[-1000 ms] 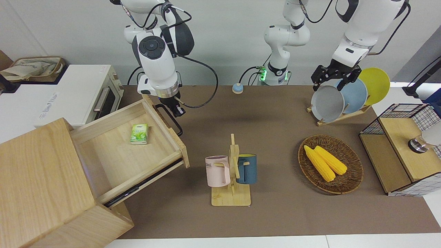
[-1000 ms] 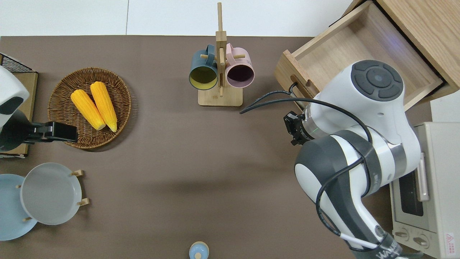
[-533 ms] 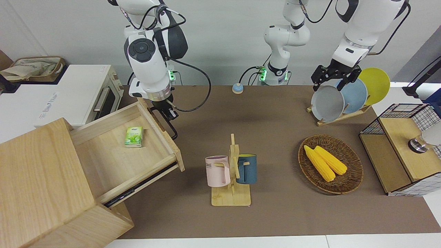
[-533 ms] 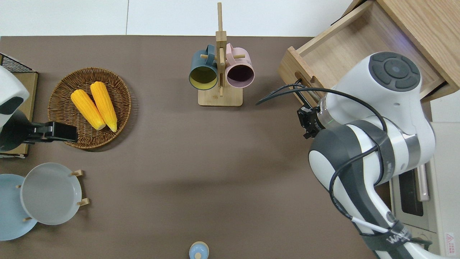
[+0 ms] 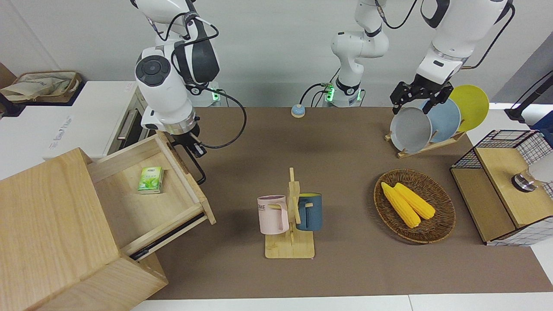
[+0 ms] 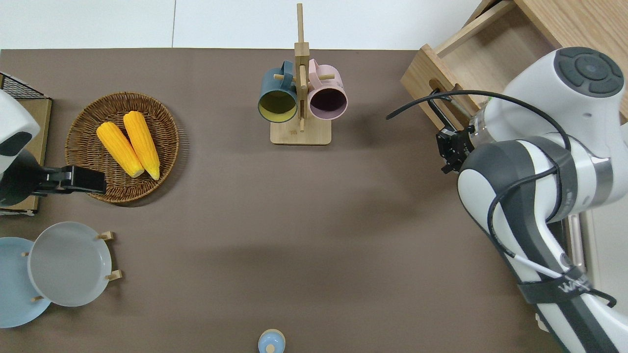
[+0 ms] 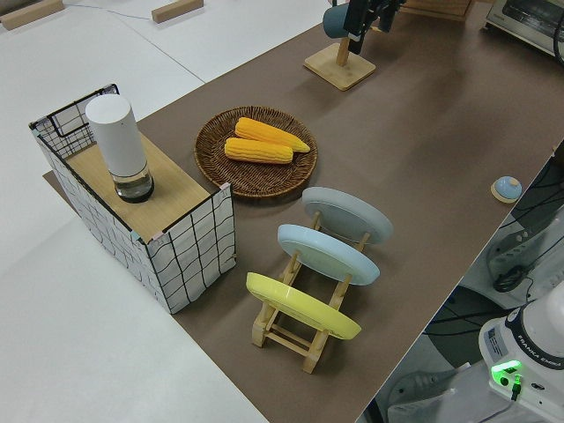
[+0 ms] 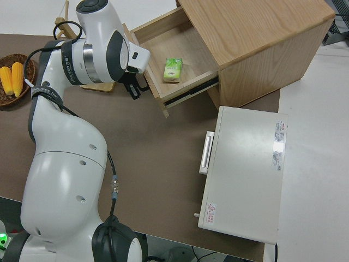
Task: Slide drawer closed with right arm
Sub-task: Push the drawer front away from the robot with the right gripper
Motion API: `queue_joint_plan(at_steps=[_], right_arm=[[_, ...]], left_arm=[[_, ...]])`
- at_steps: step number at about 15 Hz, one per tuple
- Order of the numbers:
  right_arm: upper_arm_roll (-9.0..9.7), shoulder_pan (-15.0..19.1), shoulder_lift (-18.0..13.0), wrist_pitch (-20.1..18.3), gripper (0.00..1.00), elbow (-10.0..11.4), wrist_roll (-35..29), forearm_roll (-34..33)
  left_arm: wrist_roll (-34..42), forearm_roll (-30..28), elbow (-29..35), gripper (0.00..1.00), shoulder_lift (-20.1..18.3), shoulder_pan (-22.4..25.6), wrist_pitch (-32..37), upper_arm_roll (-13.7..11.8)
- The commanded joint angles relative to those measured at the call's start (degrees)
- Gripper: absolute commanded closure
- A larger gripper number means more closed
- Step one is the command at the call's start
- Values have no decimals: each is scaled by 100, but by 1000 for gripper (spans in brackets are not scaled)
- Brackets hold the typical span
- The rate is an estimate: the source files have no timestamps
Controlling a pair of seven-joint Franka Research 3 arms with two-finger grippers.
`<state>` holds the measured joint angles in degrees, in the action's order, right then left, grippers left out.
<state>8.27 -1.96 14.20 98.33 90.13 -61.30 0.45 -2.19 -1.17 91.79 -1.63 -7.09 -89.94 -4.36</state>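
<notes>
The drawer (image 5: 186,173) stands partly open out of the big pale-wood box (image 5: 47,211) at the right arm's end of the table. A green packet (image 5: 150,179) lies inside it. My right gripper (image 5: 195,148) is shut and pressed against the black bar handle (image 5: 198,172) on the drawer front, at the end nearer to the robots. In the overhead view the right gripper (image 6: 449,149) sits beside the handle (image 6: 444,112), and the arm hides much of the drawer (image 6: 423,74). The right side view shows gripper (image 8: 133,88), drawer (image 8: 185,46) and packet (image 8: 172,70). The left arm is parked, its gripper (image 5: 415,101) open.
A white toaster oven (image 5: 86,116) stands next to the box, nearer to the robots. A mug rack (image 5: 290,216) with two mugs stands mid-table. Toward the left arm's end are a corn basket (image 5: 414,205), a plate rack (image 5: 432,121) and a wire-grid box (image 5: 505,185).
The drawer has slid steadily into the box, and the green packet went with it. My right gripper followed, staying against the handle. The left arm has not moved.
</notes>
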Motion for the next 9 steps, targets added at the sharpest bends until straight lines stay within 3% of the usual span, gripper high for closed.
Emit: queue_joint_plan(at_steps=[1,6,9], right_arm=[[-238,82,162,-139,1000,-250,513,16],[-589,117,188,-112,1000,-250,865,86],[-730,126,293,-121,1000,-434,927,86]], left_arm=[[8,73,-21,5,-48,-21,82,-21],[8,73,-12,2,-48,-21,82,-21],[8,73,-12,5,-48,-21,82,-21]])
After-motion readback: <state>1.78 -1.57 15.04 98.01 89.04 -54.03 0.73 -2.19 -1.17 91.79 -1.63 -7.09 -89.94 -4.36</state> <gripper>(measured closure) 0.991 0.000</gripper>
